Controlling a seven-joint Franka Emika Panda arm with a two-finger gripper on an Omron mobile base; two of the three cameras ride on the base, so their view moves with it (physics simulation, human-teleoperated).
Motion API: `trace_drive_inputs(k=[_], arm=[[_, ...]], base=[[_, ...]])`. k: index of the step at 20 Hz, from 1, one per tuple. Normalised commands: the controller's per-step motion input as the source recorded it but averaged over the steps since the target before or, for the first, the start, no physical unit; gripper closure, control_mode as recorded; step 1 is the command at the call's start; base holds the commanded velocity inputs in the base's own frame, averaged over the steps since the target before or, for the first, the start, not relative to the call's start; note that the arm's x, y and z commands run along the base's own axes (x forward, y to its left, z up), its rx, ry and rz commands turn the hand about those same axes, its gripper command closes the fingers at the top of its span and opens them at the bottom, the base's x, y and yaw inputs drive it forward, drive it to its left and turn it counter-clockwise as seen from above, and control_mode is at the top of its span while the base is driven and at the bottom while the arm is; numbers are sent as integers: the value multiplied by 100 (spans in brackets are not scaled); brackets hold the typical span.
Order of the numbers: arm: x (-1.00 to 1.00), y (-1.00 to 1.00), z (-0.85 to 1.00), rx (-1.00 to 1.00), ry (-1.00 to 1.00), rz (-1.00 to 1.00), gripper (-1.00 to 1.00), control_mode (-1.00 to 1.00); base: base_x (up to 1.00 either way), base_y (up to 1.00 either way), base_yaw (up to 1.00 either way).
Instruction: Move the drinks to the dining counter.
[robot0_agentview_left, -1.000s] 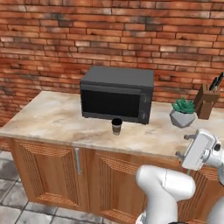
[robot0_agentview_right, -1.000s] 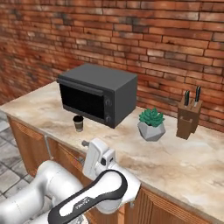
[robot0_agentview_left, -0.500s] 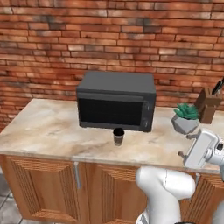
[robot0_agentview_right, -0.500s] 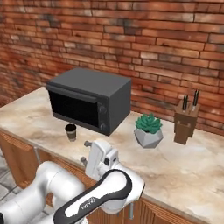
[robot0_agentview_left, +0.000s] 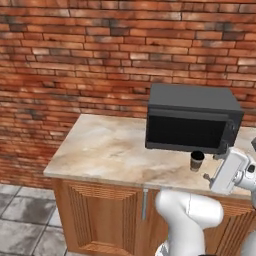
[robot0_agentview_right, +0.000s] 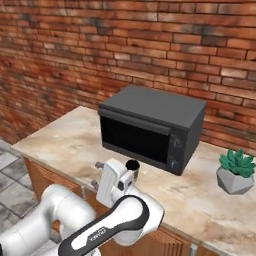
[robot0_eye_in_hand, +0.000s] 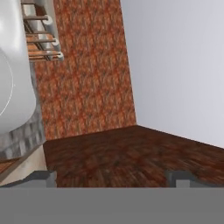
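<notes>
One of the drinks, a short dark coffee cup with a tan sleeve, stands on the marble counter just in front of the black microwave. In the right base view the cup peeks out from behind my white hand. My hand hangs in front of the counter's edge, a little right of the cup and apart from it. In the hand view my gripper is open with its tips wide apart and nothing between them, facing a brick wall and dark floor. The dining counter is out of view.
The marble counter runs along a brick wall above wood cabinets. A potted succulent sits right of the microwave. Grey floor tiles lie to the left of the cabinets.
The whole scene has slid to the right in both base views, so the base has moved. The cup stays by the microwave. The arm keeps its pose and the gripper stays open.
</notes>
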Motion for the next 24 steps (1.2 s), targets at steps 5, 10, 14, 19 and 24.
trace_drive_inputs(k=[5,10,14,19,24], arm=[[0,0,0,0,0,0,-100,100],[0,0,0,0,0,0,-100,100],[0,0,0,0,0,0,-100,100],[0,0,0,0,0,0,-100,100],[0,0,0,0,0,0,-100,100]], base=[[5,13,9],[0,-66,-2],[3,-93,-6],[53,-57,-3],[68,-16,0]])
